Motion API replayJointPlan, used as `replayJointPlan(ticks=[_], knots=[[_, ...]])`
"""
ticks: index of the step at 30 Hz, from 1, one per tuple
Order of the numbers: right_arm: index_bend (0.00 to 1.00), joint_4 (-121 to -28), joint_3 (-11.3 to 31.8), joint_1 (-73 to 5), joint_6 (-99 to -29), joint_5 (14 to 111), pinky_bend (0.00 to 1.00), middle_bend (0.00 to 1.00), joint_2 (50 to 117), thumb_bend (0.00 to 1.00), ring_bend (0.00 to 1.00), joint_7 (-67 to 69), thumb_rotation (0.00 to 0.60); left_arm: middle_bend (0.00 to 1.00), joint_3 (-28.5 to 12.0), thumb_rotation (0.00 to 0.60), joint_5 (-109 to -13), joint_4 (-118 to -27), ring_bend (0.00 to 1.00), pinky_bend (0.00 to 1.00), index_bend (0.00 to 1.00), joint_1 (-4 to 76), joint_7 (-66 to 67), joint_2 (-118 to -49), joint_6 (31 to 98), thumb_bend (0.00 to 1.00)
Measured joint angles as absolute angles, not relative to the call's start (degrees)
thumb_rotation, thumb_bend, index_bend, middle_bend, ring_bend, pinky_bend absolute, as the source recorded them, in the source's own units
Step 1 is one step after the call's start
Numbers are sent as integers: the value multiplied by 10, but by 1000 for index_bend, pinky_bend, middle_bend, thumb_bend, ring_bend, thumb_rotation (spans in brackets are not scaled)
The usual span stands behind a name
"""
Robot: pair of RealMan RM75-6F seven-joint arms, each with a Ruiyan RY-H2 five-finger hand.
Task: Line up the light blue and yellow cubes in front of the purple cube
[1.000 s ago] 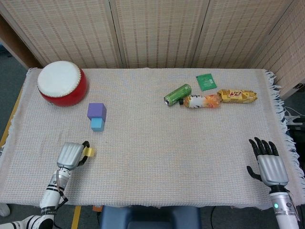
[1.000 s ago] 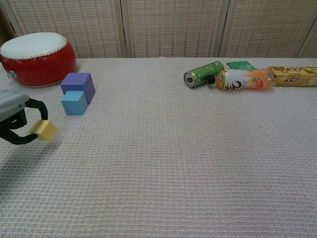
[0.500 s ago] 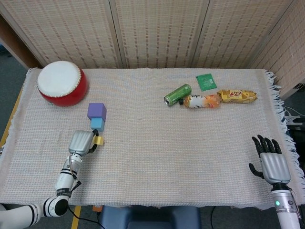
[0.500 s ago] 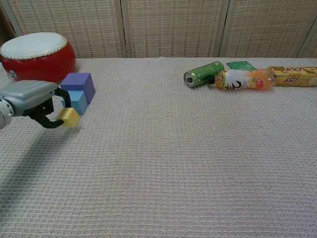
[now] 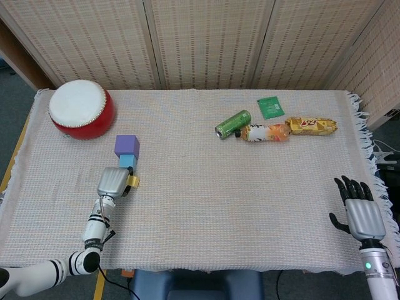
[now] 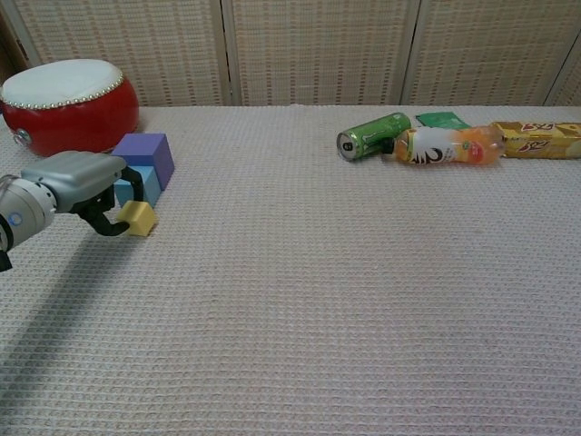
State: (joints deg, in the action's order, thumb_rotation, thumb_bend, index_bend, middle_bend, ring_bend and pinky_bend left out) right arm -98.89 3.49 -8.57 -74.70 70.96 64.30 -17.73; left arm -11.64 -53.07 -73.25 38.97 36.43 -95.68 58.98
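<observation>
Left hand (image 6: pixel 77 186) pinches the yellow cube (image 6: pixel 140 218) just in front of the light blue cube (image 6: pixel 136 184).

Only the head view shows the right hand (image 5: pixel 361 212) — empty, fingers spread, at the worktop's (image 5: pixel 250 206) near right edge; the chest view shows the yellow cube low at the cloth, gripped between dark fingertips. The light blue cube sits touching the front of the purple cube (image 5: pixel 127 145) — both near the red drum (image 5: pixel 80 109). A green can (image 5: pixel 232 123), an orange bottle (image 5: pixel 265 132) and a snack pack (image 5: pixel 311 125) lie far right.

Legible text: none. Printing on the yellow snack packet (image 6: pixel 537 139), orange bottle label (image 6: pixel 434 147) and green can (image 6: pixel 373 134), upper right, too blurred to read.
</observation>
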Motion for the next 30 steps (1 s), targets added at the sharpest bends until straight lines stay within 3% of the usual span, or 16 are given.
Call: replayJointPlan(ticks=[7, 18, 30], knots=[[0, -990, 33, -86, -747, 711, 0, 0, 642, 101, 0, -179, 522, 1000, -111, 600, -528, -734, 1000, 1000, 362, 392, 373, -957, 596, 350], [0, -990, 33, -87, -746, 708, 0, 0, 644, 101, 0, -183, 522, 1000, -108, 600, -533, -741, 1000, 1000, 341, 388, 366, -949, 609, 351], [0, -993, 31, -88, -742, 706, 0, 0, 644, 101, 0, -186, 522, 1000, -57, 600, -630, -813, 1000, 1000, 325, 356, 336, -928, 664, 351]])
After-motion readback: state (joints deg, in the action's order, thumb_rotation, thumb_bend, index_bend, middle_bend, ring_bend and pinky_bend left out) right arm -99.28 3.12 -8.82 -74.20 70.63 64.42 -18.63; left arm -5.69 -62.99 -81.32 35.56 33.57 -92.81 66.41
